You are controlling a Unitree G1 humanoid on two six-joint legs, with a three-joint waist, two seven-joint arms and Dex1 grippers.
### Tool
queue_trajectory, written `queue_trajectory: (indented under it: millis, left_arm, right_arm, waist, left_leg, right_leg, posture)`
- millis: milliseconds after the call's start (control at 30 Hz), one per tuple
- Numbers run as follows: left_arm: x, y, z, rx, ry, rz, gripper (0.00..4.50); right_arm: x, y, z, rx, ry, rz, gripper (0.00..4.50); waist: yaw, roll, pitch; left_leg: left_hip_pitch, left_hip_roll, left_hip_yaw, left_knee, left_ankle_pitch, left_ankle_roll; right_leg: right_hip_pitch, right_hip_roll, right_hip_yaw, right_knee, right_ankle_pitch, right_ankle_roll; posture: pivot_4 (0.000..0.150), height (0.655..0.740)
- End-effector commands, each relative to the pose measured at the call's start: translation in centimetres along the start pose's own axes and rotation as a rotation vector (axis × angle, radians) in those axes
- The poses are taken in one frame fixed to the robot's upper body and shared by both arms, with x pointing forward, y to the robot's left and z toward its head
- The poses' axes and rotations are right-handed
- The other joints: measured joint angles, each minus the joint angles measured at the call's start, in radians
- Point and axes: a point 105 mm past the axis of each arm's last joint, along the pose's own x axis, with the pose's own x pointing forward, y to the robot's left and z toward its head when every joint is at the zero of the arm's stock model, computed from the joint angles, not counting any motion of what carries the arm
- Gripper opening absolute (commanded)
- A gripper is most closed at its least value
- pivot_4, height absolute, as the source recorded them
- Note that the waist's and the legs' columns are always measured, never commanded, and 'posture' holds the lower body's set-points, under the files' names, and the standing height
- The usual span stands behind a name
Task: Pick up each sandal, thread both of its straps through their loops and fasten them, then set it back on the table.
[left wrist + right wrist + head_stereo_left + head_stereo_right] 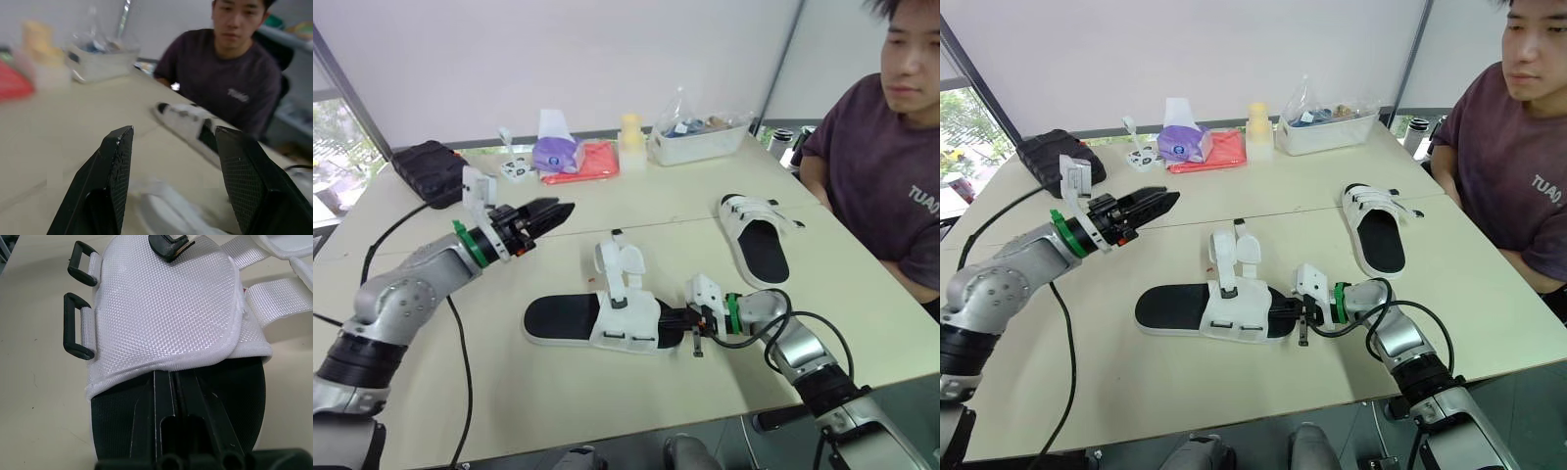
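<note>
The near white sandal [597, 318] with a black sole lies flat at the table's front middle, its two straps [622, 264] standing up unfastened. Its black loops [78, 328] hang free on the side of the upper. My right gripper [677, 318] is shut, its fingers lying together on the black footbed and tucked under the edge of the white upper [166, 308]. A second white sandal [759, 235] rests farther right, near the person. My left gripper [558, 211] hovers open above the table's left half, apart from both sandals, nothing between its fingers [115, 176].
A person [891, 147] sits at the table's right side. Along the back stand a white bin [700, 137], a yellow cup [631, 132], a red cloth [592, 162], a purple tissue pack [558, 152] and a black case [431, 168]. Black cables trail from both arms.
</note>
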Motion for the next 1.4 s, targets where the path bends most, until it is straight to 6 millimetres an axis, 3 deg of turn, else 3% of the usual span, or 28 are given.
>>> queue_trajectory:
  millis: [33,133,333,667,967,1267,1400]
  left_arm:
    - [-0.1,-1.0,-1.1,-0.107,0.061,-0.041,2.7]
    - [0.3,-1.2,-3.5,-0.076,0.155,-0.05,2.7]
    - [1.4,-1.4,-5.3,-0.055,0.203,-0.082,2.7]
    - [2.6,-0.9,-5.7,-0.021,0.216,-0.096,2.7]
    - [4.0,-0.6,-7.5,-0.027,0.288,-0.121,2.7]
    - [5.7,-0.7,-7.2,-0.072,0.235,-0.158,2.7]
    - [5.7,-1.0,-7.1,-0.078,0.231,-0.179,0.81]
  right_arm:
    - [0.0,0.8,-3.4,0.08,0.127,0.002,0.0]
    - [0.0,0.9,-3.4,0.081,0.123,0.0,0.0]
    - [0.3,0.9,-3.3,0.081,0.119,-0.003,0.0]
    - [0.4,1.1,-3.2,0.086,0.111,-0.011,0.0]
    - [0.6,1.1,-3.0,0.084,0.105,-0.013,0.0]
    - [0.6,0.9,-2.9,0.08,0.104,-0.021,0.0]
    - [0.6,1.0,-3.0,0.081,0.106,-0.022,0.0]
  waist:
    - [0.001,-0.001,0.0]
    - [0.004,-0.001,0.0]
    - [0.005,-0.001,0.0]
    - [0.004,-0.001,0.0]
    - [0.003,-0.001,0.0]
    - [0.003,-0.002,0.0]
    - [0.001,-0.002,0.0]
  left_leg:
    - [0.0,0.0,0.0,0.0,0.0,0.0]
    - [0.0,0.0,0.0,0.0,0.0,-0.001]
    - [0.0,0.0,0.0,0.0,0.001,-0.001]
    - [0.0,0.001,0.0,0.0,0.001,-0.002]
    - [0.0,0.001,0.0,0.0,0.001,-0.002]
    - [0.0,0.001,0.0,0.0,0.001,-0.002]
    - [0.0,0.001,0.0,0.0,0.001,-0.002]
  right_leg:
    - [0.0,0.0,0.0,0.0,0.0,0.0]
    - [0.0,0.0,0.0,0.0,0.0,0.0]
    - [0.001,0.0,0.0,0.0,0.0,0.0]
    - [0.0,0.0,0.0,-0.001,0.0,0.0]
    - [0.0,0.0,0.0,-0.001,0.0,0.0]
    - [0.0,0.001,0.0,-0.001,0.0,0.0]
    - [0.0,0.001,0.0,-0.002,0.0,0.0]
  posture:
    - [0.15,0.74]
    - [0.15,0.74]
    - [0.15,0.74]
    - [0.15,0.74]
    - [0.15,0.74]
    - [0.15,0.74]
    - [0.15,0.74]
